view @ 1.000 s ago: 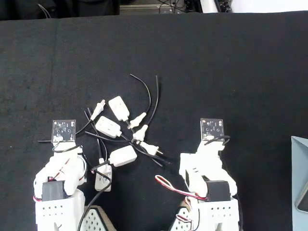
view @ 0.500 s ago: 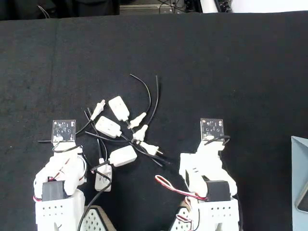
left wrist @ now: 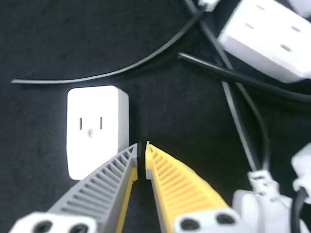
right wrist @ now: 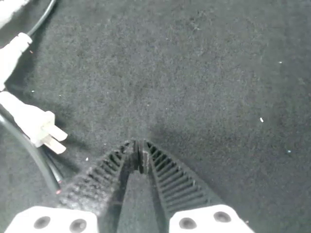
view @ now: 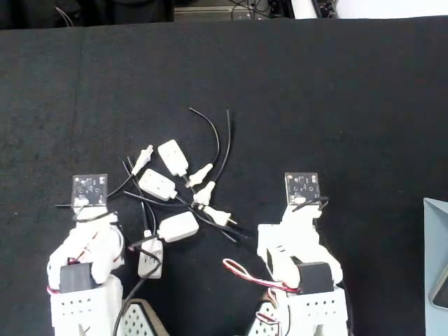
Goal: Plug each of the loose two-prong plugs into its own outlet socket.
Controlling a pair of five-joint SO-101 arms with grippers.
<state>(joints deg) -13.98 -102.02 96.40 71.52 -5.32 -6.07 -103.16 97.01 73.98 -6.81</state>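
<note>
Several white outlet sockets (view: 157, 184) and loose white two-prong plugs (view: 218, 215) on black cords lie tangled on the black table between the two arms. My left gripper (left wrist: 141, 148) is shut with nothing in it, its tips down at the cloth right beside one socket (left wrist: 95, 127) that lies face up. A second socket (left wrist: 269, 36) lies farther off, and the corded end of another is close by its yellow finger. My right gripper (right wrist: 138, 145) is shut and empty over bare cloth. A plug (right wrist: 36, 127) with its two prongs showing lies off to its side.
Black cords (view: 210, 133) loop out from the cluster toward the far side. A pale blue container (view: 435, 259) sits at the table's right edge. The far half of the black cloth (view: 315, 91) is open room.
Both arms have shifted slightly to the left in the high view. The plugs and sockets lie where they were.
</note>
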